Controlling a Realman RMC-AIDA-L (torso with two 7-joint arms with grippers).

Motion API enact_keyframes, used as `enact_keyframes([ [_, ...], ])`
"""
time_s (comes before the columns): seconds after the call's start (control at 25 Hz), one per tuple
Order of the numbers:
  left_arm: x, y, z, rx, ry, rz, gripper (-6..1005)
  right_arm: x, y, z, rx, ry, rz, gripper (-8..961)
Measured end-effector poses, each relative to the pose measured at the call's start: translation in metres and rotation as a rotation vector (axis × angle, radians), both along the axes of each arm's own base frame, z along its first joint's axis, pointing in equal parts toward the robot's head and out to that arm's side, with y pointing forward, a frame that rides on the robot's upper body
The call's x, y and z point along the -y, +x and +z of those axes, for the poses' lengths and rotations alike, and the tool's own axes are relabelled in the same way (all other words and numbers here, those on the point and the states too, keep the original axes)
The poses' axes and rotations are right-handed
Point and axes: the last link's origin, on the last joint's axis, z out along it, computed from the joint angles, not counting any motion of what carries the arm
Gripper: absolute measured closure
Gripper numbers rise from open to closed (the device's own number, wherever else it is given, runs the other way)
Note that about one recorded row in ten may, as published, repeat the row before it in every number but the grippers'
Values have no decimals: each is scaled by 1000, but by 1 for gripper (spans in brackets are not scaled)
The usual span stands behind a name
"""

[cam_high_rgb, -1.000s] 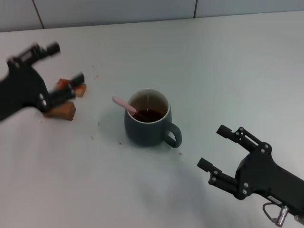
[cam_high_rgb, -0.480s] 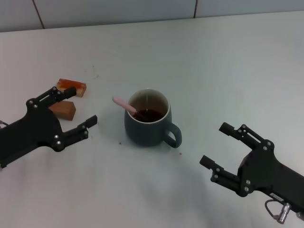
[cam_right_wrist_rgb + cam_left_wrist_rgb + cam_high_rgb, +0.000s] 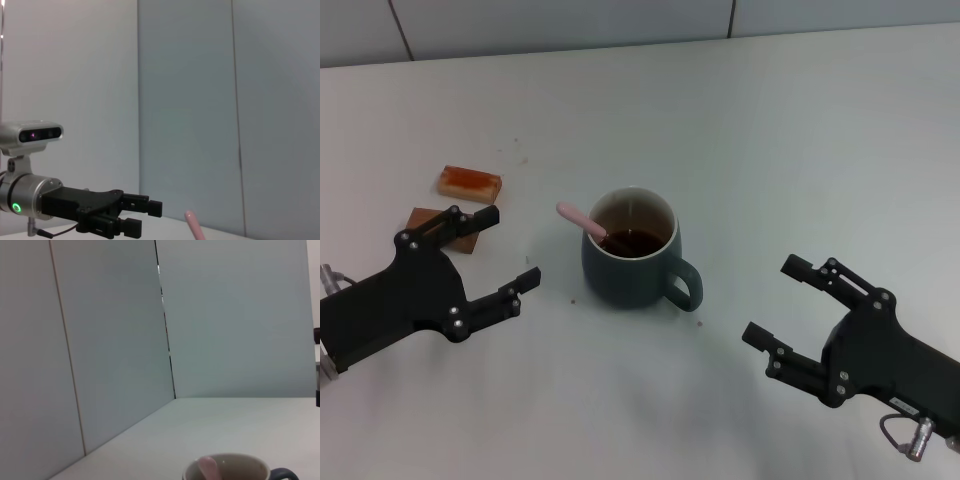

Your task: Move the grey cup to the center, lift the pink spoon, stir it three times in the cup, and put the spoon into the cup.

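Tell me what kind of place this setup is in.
Probably a robot test bench: a bare white table, plain grey panel walls, and a squat blue-grey ceramic mug between two black grippers.

Glossy glazed grey cup (image 3: 632, 260), smooth matt white table (image 3: 800, 140), matt black fingers (image 3: 805, 271)

Dark blue-grey cup (image 3: 632, 262) — cream inside, brown liquid; pale pink spoon (image 3: 582, 221); orange-brown blocks (image 3: 470, 182); white table (image 3: 800, 150); black grippers.
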Motion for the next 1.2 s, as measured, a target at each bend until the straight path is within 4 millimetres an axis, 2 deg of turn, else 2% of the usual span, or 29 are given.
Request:
enact_keyframes([
  [0.32, 2, -4, -3, 1, -51, 41, 212, -20, -7, 4, 32, -116, 69, 149],
  [0.52, 7, -7, -6, -23, -85, 40, 213, -36, -19, -5, 100, -227, 145, 150],
  [1.2, 17, -9, -9, -10, -112, 47, 216, -53, -31, -15, 166, -266, 193, 149],
])
